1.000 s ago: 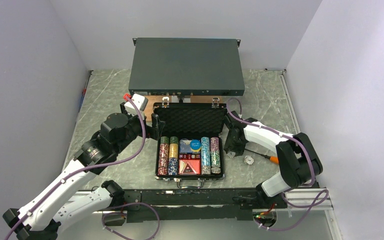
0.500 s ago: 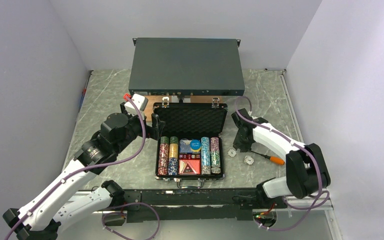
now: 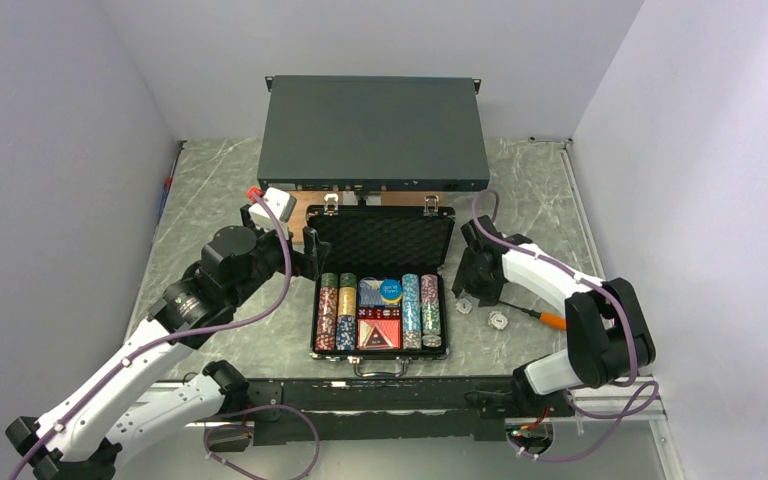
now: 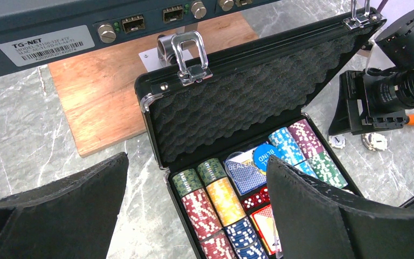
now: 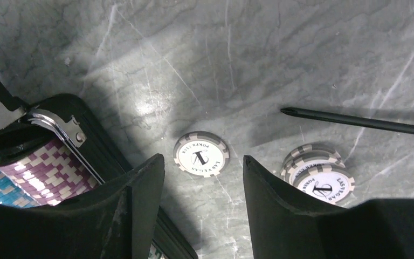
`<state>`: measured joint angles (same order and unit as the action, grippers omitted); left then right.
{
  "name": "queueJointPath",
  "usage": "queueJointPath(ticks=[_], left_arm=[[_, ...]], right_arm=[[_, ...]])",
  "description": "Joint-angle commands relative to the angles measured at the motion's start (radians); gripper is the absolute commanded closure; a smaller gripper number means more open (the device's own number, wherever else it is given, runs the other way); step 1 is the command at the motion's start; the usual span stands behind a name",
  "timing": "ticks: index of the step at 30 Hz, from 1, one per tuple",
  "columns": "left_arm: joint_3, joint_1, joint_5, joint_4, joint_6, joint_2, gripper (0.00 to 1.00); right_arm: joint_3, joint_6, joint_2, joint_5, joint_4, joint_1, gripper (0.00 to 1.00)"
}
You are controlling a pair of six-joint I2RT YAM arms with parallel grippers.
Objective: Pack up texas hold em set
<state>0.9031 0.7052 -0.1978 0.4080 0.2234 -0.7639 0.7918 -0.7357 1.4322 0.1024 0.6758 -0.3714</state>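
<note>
Progress check on packing the poker set: mostly there, I'd say. The black briefcase (image 4: 237, 102) sits open mid-table with its foam lid propped up. The chip rows (image 3: 338, 310), card decks (image 3: 372, 293), red dice (image 4: 254, 199) and a blue round disc (image 3: 391, 290) are already in their slots.

What's left, as far as I can see:
- a single loose chip (image 5: 201, 155) lying just right of the briefcase
- a small chip stack (image 5: 318, 175) a bit further right, near an orange-handled screwdriver (image 3: 530, 314)
- then the lid needs shutting and the latches (image 4: 188, 54) snapping

My right gripper (image 5: 202, 167) hangs over the single chip, jaws partly apart, the chip showing in the gap, nothing gripped. My left gripper (image 4: 197, 162) waits off the briefcase's left side, jaws spread wide, empty too.

The surface is a grey-green marble-look tabletop (image 3: 220, 190), with a wooden board (image 4: 108, 91) and a big dark rack box (image 3: 375, 132) behind the briefcase. Plain white walls (image 3: 60, 150) on three sides.
</note>
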Motion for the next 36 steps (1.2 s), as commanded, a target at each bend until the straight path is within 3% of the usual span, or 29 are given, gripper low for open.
queueJointPath(ticks=[1, 14, 26, 36], left_arm=[[0.009, -0.003, 0.015, -0.03, 0.002, -0.004, 0.01], [0.01, -0.003, 0.012, -0.028, -0.001, -0.001, 0.01], [0.009, -0.003, 0.012, -0.029, -0.001, -0.001, 0.01], [0.01, -0.003, 0.011, -0.029, 0.0, -0.004, 0.01]], right_arm=[[0.007, 0.011, 0.034, -0.013, -0.04, -0.009, 0.44], [0.002, -0.019, 0.105, 0.017, -0.021, -0.048, 0.46], [-0.019, -0.022, 0.11, 0.046, -0.023, -0.053, 0.55], [-0.014, -0.06, 0.034, 0.087, 0.011, -0.05, 0.74]])
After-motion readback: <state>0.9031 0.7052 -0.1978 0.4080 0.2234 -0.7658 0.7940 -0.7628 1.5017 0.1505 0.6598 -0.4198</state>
